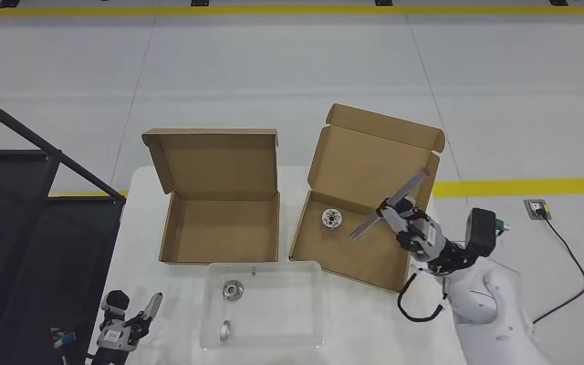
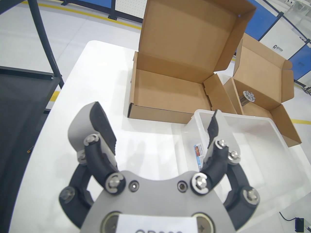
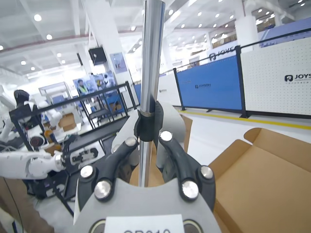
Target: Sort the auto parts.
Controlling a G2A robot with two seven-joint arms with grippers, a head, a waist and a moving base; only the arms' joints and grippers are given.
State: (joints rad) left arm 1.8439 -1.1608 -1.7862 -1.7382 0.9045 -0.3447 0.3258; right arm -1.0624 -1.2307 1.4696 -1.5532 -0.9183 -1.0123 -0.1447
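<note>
The right gripper (image 3: 147,122) is clenched on a shiny metal rod (image 3: 151,49). It grasps the rod partway along, so a long stretch stands out past the fingers. In the top view the rod hangs slanted over the 3 o'clock side of the right cardboard box (image 1: 360,251). A small toothed metal part (image 1: 331,217) lies on this box's floor, toward its 10 o'clock corner. A second open cardboard box, the left box (image 1: 219,228), sits at 9 o'clock of the first. A clear plastic tray (image 1: 283,310) lies at 6 o'clock of the two boxes. It holds a round metal piece (image 1: 234,289) near its 11 o'clock corner and a metal ring (image 1: 225,330) near its 7 o'clock corner. The left gripper (image 2: 155,120) has its fingers spread and grasps nothing. It hangs over the white table (image 1: 146,246) at 9 o'clock of the tray.
</note>
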